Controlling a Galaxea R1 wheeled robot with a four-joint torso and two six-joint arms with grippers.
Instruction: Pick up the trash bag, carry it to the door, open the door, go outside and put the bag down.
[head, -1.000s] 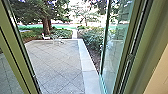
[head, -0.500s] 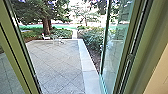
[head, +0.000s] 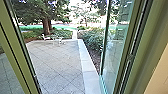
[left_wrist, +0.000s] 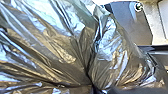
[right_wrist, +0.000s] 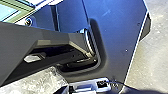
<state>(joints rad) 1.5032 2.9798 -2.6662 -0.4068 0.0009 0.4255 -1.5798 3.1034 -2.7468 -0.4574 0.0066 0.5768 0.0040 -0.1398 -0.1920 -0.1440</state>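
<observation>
At the threshold of the building, the robot faces a grey paved yard (head: 57, 60) between the members of an olive-green metal door frame (head: 143, 47). The door, a tall clear glass leaf (head: 113, 55), stands open to the right of the passage; beyond lie white outdoor furniture (head: 58, 40), low green shrubs (head: 92, 37) and a broad tree trunk (head: 46, 26). The task may be judged well advanced: the bag is picked up, carriage to the door is complete and the door is open, whereas passage outside and the setting down of the load are left to do. The dark, shiny plastic trash bag (left_wrist: 60, 50) lies directly at the robot's left wrist, its folds converging on the left end effector (left_wrist: 93, 87), which appears closed upon the gathered material, though the contact is poorly seen. From this pinch the film spreads outward in long creases, with the bulged portion beside it. Whether the right end effector is wide or narrow cannot be told.
</observation>
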